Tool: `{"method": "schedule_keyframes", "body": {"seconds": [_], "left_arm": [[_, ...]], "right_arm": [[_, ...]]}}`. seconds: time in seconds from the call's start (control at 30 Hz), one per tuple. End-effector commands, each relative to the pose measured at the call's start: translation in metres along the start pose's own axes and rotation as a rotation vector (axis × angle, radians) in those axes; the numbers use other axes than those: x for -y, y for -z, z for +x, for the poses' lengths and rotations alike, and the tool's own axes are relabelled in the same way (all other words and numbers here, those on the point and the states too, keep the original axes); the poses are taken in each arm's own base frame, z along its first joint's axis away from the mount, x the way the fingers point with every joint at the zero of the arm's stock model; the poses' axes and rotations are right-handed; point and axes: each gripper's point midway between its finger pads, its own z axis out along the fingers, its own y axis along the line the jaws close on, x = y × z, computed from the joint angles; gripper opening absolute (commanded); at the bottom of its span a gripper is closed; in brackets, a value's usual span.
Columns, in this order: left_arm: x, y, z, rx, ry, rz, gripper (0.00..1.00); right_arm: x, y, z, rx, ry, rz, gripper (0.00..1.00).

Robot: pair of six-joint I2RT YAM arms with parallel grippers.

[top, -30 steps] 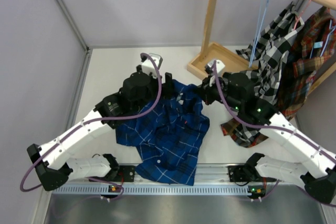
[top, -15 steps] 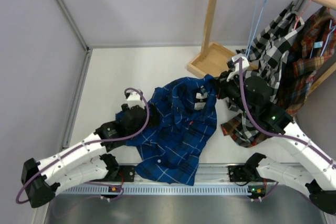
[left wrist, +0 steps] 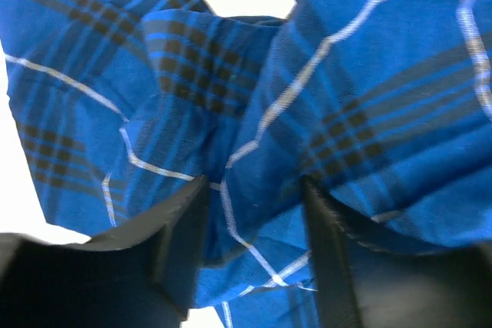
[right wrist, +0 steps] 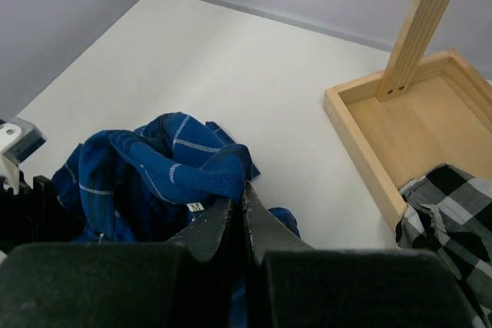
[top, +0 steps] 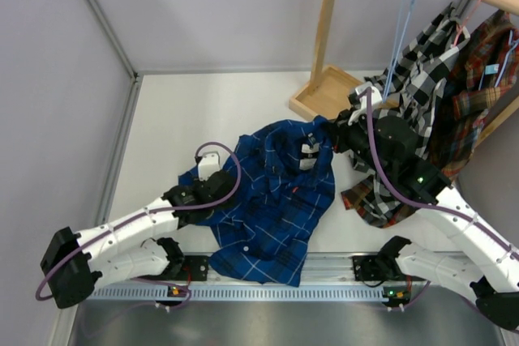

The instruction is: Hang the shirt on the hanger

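Pulled back near-left since a second ago: left gripper [left wrist: 254,186], now low at the left edge of the shirt [top: 268,200]. Fingers partly apart astride a bunched fold, cloth touching both; pinched or not, cannot tell. Carried far-right meanwhile: right gripper [right wrist: 242,190], closed tight on the collar by the size label. Spread crumpled on the white table [top: 211,111] between the arms: dark blue plaid, thin white grid lines, far-right corner raised, hem at the near edge. On the rail far right, well apart: the hanger [top: 396,58].
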Motion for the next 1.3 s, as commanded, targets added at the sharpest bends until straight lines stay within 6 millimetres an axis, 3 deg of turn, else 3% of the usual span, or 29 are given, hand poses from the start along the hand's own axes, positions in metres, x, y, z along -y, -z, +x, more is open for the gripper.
{"method": "schedule_keyframes", "body": {"seconds": [0.0, 0.03, 0.07, 0.13, 0.3, 0.33, 0.4, 0.43, 0.47, 0.53, 0.6, 0.7, 0.8, 0.87, 0.9, 0.93, 0.97, 1.0, 1.07, 1.17, 1.23, 1.27], "left_arm": [[-0.008, 0.001, -0.006, 0.028, 0.032, -0.055, 0.53], [-0.012, -0.001, -0.009, 0.047, 0.027, -0.076, 0.43], [-0.013, -0.001, -0.012, 0.055, 0.026, -0.085, 0.18], [-0.014, 0.004, -0.025, 0.099, 0.038, -0.090, 0.00], [-0.019, 0.031, -0.088, 0.246, 0.072, -0.109, 0.00], [-0.028, 0.033, -0.102, 0.265, 0.050, -0.145, 0.00], [-0.029, 0.046, -0.137, 0.310, 0.071, -0.156, 0.00], [-0.041, 0.047, -0.153, 0.316, 0.049, -0.194, 0.00], [-0.038, 0.059, -0.177, 0.352, 0.065, -0.182, 0.00], [-0.049, 0.058, -0.203, 0.346, 0.015, -0.231, 0.00], [-0.040, 0.070, -0.242, 0.379, 0.021, -0.182, 0.00], [-0.041, 0.052, -0.281, 0.388, -0.013, -0.206, 0.00], [-0.018, 0.022, -0.322, 0.395, -0.083, -0.170, 0.01], [0.005, -0.010, -0.339, 0.389, -0.160, -0.102, 0.09], [0.012, -0.021, -0.345, 0.391, -0.187, -0.072, 0.07], [0.018, -0.020, -0.366, 0.437, -0.197, -0.060, 0.01], [0.018, -0.046, -0.366, 0.404, -0.212, -0.087, 0.00], [0.016, -0.052, -0.373, 0.408, -0.213, -0.107, 0.00], [0.000, -0.063, -0.389, 0.412, -0.170, -0.219, 0.00], [-0.024, -0.071, -0.388, 0.359, -0.092, -0.329, 0.31], [-0.045, -0.083, -0.391, 0.341, 0.022, -0.400, 0.36], [-0.074, -0.091, -0.379, 0.254, 0.066, -0.424, 0.41]], "right_arm": [[-0.003, 0.009, -0.035, 0.089, -0.013, -0.022, 0.00], [-0.002, 0.009, -0.033, 0.085, -0.013, -0.020, 0.00], [-0.002, 0.009, -0.032, 0.086, -0.013, -0.020, 0.00], [-0.002, 0.009, -0.027, 0.076, -0.013, -0.021, 0.00], [-0.003, 0.008, -0.011, 0.051, -0.023, -0.031, 0.00], [-0.003, 0.008, -0.009, 0.049, -0.027, -0.033, 0.00], [-0.004, 0.012, -0.004, 0.047, -0.033, -0.043, 0.00], [-0.004, 0.013, -0.003, 0.045, -0.043, -0.045, 0.00], [-0.007, 0.016, -0.003, 0.050, -0.050, -0.060, 0.00], [-0.010, 0.018, 0.004, 0.039, -0.062, -0.079, 0.00], [-0.013, 0.024, 0.005, 0.044, -0.072, -0.103, 0.00], [-0.019, 0.026, 0.012, 0.040, -0.092, -0.137, 0.00], [-0.029, 0.026, 0.022, 0.034, -0.119, -0.195, 0.00], [-0.034, 0.025, 0.025, 0.029, -0.143, -0.218, 0.00], [-0.037, 0.025, 0.028, 0.021, -0.150, -0.234, 0.00], [-0.038, 0.024, 0.030, 0.018, -0.169, -0.241, 0.00], [-0.041, 0.024, 0.032, 0.015, -0.176, -0.259, 0.00], [-0.042, 0.024, 0.037, 0.009, -0.182, -0.263, 0.00], [-0.043, 0.024, 0.040, 0.006, -0.199, -0.266, 0.00], [-0.040, 0.021, 0.049, -0.005, -0.207, -0.254, 0.00], [-0.038, 0.019, 0.054, -0.014, -0.221, -0.241, 0.00], [-0.039, 0.018, 0.055, -0.016, -0.227, -0.244, 0.00]]}}
